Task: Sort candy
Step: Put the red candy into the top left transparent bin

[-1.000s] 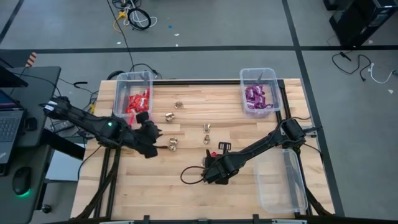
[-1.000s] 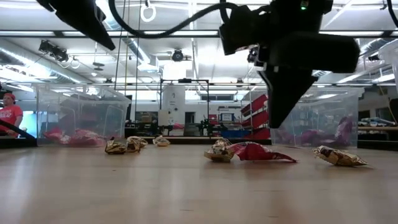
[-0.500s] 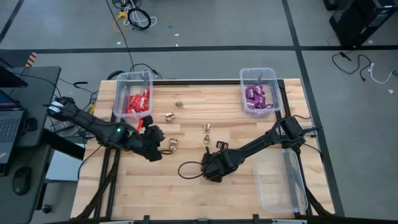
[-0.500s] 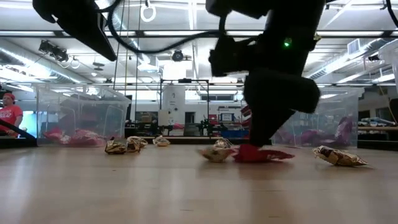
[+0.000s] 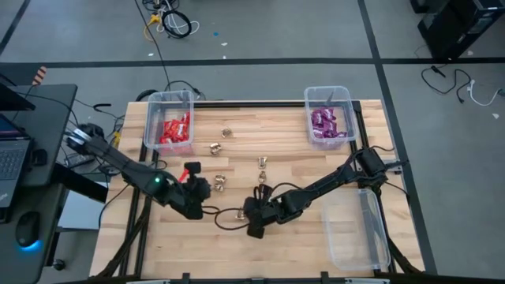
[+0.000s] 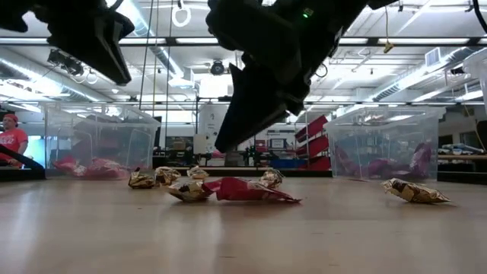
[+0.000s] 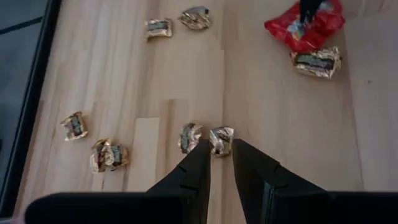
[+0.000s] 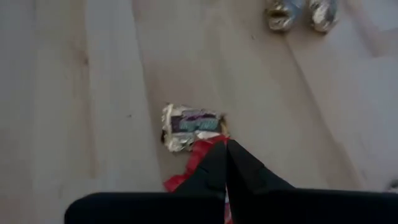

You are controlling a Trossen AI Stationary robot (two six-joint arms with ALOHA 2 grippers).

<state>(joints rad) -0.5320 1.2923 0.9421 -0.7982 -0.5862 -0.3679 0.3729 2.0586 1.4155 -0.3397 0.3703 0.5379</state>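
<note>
A red candy packet (image 6: 247, 190) lies flat on the table with a gold candy (image 6: 188, 190) against its left end. My right gripper (image 8: 225, 144) is shut, and its tips are above that packet. My left gripper (image 7: 219, 148) hovers with its fingers a little open and nothing between them. It is just short of a pair of gold candies (image 7: 221, 138), which show in the high view as gold candies (image 5: 219, 183). More gold candies (image 5: 215, 147) lie loose toward the far side. Red candies fill the far-left bin (image 5: 168, 118) and purple ones the far-right bin (image 5: 330, 117). My right gripper has its shut fingertips (image 7: 306, 11) above the red packet's top face (image 8: 189, 167), which shows on both sides of them. The fingers slant down from the table's right. The packet lies flat on the wood, the gold candy (image 8: 188, 126) touching its edge.
A third clear bin (image 5: 359, 229) stands at the table's right edge, near side. A cable loop (image 5: 229, 217) hangs by my right gripper. Bare wood lies along the near edge. A person in red (image 6: 9, 141) is in the room beyond the table.
My right gripper has tipped its fingers to more of a slant and gone toward the table's left. The red packet has slid left along the wood under it, and the gold candy has gone along at its left end. My left gripper has sunk toward the near edge, over the gold pair.
</note>
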